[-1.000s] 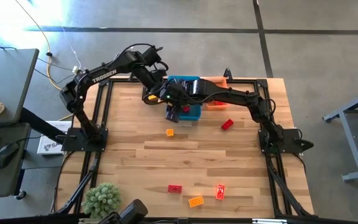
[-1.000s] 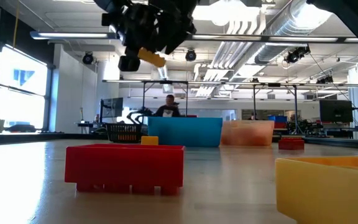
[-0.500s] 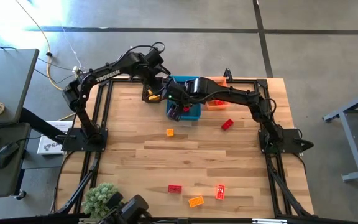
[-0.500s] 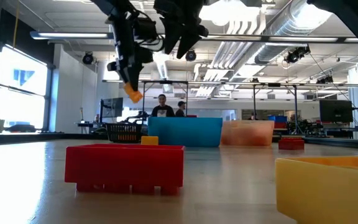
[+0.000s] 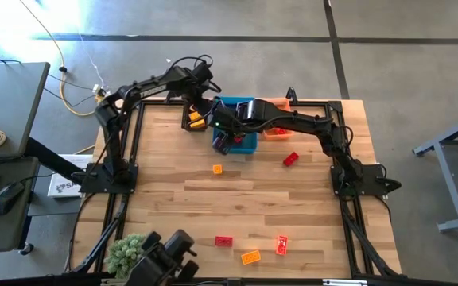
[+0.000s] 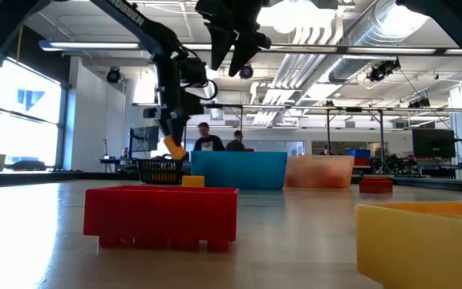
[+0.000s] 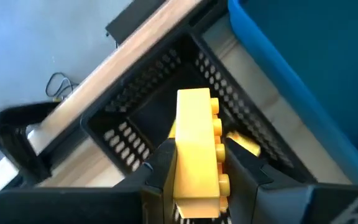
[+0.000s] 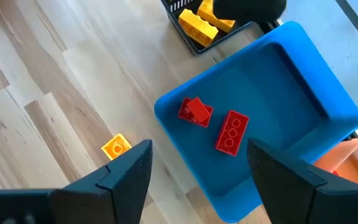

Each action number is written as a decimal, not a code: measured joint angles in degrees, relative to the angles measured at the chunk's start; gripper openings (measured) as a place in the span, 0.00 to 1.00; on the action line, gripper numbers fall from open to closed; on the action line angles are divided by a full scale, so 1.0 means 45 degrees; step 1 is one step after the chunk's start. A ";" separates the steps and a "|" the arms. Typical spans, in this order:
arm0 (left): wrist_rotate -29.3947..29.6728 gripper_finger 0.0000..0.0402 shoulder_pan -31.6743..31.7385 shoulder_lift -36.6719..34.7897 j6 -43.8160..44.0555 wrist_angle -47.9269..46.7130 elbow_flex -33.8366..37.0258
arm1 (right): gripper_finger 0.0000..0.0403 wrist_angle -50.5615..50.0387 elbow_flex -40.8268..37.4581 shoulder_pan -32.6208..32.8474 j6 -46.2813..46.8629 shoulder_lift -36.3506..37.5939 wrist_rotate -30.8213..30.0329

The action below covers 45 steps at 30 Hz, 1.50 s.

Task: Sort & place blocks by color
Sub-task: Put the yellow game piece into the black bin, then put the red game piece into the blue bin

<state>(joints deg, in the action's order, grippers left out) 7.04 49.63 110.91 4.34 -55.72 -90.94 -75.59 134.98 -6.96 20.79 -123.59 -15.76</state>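
High view: A wooden bench (image 5: 237,206) seen from above. Three bins sit along its far edge: a black bin (image 5: 191,121), a blue bin (image 5: 243,141) and an orange bin (image 5: 277,131). The left gripper (image 5: 195,117) hangs over the black bin; the right gripper (image 5: 223,141) hangs over the blue bin. Loose blocks lie on the bench: a yellow block (image 5: 217,169) near the middle, a red block (image 5: 291,159) nearer the right edge, and three (red, orange, red) by the near edge.

Low view: A red block (image 6: 161,215) fills the foreground. The left gripper (image 6: 171,144) holds a yellow brick (image 6: 172,148) just above the black bin (image 6: 160,171).

Left wrist view: The fingers (image 7: 157,165) are clamped on the yellow brick (image 7: 196,149), upright above the black mesh bin (image 7: 129,134).

Right wrist view: The right fingers (image 8: 123,171) are spread apart, holding nothing. Below, two red blocks (image 8: 213,121) lie in the blue bin (image 8: 328,106); yellow blocks (image 8: 204,20) lie in the black one.
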 joint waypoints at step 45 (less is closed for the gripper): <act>-0.1093 0.46 -0.0556 -0.1826 -0.0468 -0.0599 -0.1196 | 0.62 -0.3206 -0.0223 0.3463 0.1870 -0.0034 -0.1899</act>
<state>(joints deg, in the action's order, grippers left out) 2.12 47.12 102.69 2.23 -58.42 -96.32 -90.02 133.97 8.62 29.20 -123.74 -24.30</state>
